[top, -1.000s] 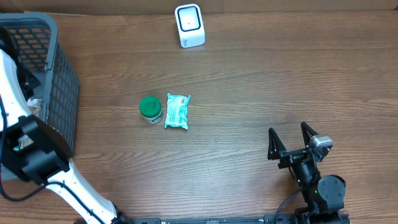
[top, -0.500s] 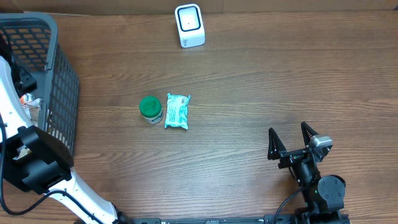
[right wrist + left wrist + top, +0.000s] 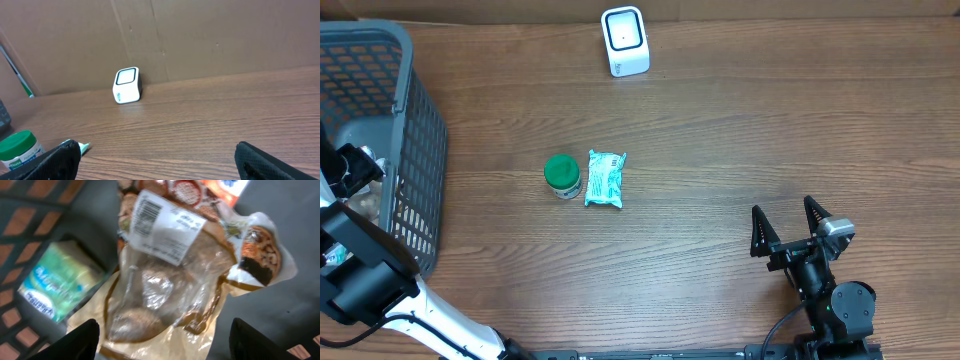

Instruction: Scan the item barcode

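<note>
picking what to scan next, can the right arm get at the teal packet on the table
Probably yes. The right hand stands open with only bare table between it and the teal packet; the green-lidded jar sits on the packet's far side.

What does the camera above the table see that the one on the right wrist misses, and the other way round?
Only the overhead view shows most of the grey basket at the table's left end, the left arm with its end inside that basket, and the whole teal packet. Only the right wrist view shows the cardboard wall face-on, rising behind the table. Both show the white scanner, the green-lidded jar, the wooden table and the open right gripper.
</note>
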Robot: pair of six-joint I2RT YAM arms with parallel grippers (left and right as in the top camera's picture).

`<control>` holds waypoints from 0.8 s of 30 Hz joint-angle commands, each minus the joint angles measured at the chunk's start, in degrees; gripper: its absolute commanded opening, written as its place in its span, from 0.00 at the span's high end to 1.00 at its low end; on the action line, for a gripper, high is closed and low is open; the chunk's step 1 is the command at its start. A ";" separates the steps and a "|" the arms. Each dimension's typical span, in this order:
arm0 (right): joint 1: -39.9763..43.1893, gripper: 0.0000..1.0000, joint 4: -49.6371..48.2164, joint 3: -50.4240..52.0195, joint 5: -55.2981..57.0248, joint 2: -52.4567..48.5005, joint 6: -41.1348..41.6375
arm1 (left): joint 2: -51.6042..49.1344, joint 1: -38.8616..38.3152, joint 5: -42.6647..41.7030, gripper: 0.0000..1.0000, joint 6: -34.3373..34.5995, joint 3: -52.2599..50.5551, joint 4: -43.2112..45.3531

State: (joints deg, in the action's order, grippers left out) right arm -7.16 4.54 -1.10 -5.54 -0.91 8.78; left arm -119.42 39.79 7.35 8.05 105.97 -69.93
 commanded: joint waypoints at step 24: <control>0.15 0.00 -0.22 0.63 0.48 0.20 -0.28 | -0.48 0.48 0.72 0.76 -4.72 -15.30 11.78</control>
State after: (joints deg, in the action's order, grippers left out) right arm -7.16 4.54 -1.10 -5.54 -0.91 8.78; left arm -119.42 39.81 7.73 3.92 92.16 -58.57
